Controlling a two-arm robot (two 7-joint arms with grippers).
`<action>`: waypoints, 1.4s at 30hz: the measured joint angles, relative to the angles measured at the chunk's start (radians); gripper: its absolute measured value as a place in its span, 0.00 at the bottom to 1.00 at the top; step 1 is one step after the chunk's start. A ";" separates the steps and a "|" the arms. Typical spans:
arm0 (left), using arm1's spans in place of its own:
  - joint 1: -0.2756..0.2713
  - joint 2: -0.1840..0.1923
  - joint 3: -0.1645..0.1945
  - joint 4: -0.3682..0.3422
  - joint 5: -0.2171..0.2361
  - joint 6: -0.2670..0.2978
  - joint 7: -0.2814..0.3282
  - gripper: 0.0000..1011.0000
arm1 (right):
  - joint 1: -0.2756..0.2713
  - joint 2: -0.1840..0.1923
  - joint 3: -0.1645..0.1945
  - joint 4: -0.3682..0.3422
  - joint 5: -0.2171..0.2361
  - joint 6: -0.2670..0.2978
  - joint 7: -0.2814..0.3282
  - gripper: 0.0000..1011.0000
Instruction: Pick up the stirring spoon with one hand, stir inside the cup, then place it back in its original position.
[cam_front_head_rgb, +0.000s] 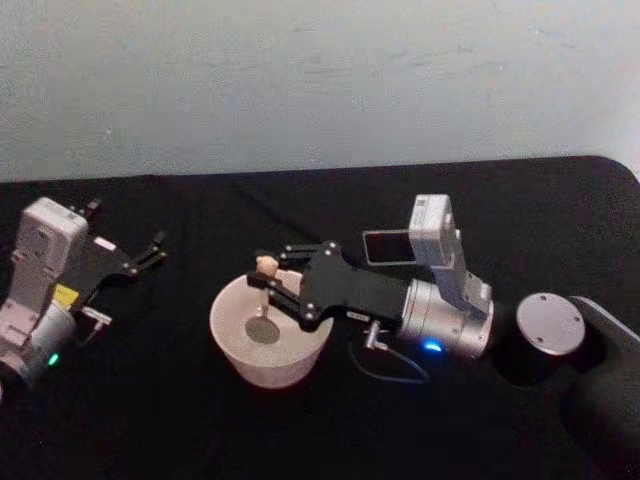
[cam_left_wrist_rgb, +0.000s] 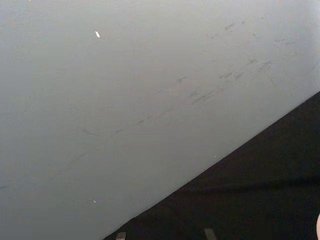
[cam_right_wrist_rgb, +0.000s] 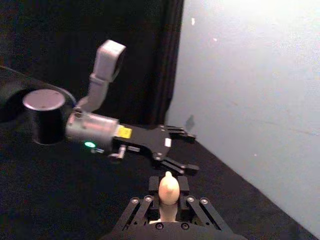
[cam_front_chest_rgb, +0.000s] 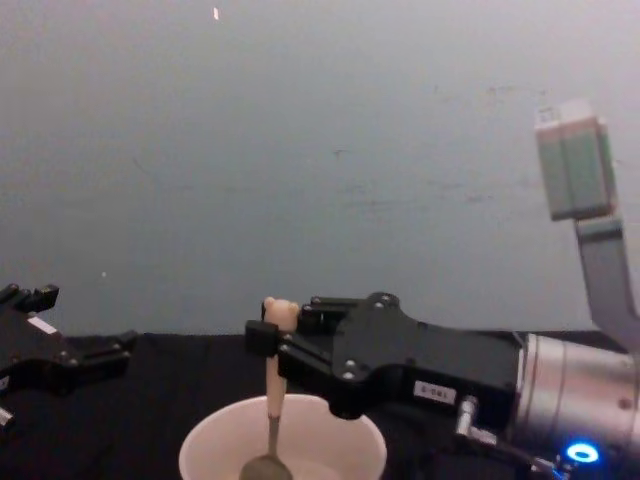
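Chest view, lower centre: right gripper (cam_front_chest_rgb: 262, 338) pinches the stirring spoon (cam_front_chest_rgb: 272, 395) upright, its bowl inside the cup (cam_front_chest_rgb: 212, 432). Left gripper (cam_front_chest_rgb: 85, 325), lower left, fingers spread, idle.

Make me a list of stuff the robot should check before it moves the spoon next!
1. Fingers of the right gripper shut on the stirring spoon: ok.
2. Spoon's metal bowl down inside the cup: ok.
3. Spoon standing about upright: ok.
4. The left gripper open, off to the left, apart from the cup: ok.
5. Opening of the holder behind the right arm free for putting the spoon back: cannot tell.
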 joint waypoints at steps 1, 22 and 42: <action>0.000 0.000 0.000 0.000 0.000 0.000 0.000 0.99 | 0.003 -0.002 0.001 0.007 -0.003 -0.002 -0.004 0.21; 0.000 0.000 0.000 0.000 0.000 0.000 0.000 0.99 | 0.006 0.000 0.057 0.031 -0.016 0.005 -0.047 0.21; 0.000 0.000 0.000 0.000 0.000 0.000 0.000 0.99 | -0.089 0.088 0.059 -0.128 0.029 0.056 -0.004 0.21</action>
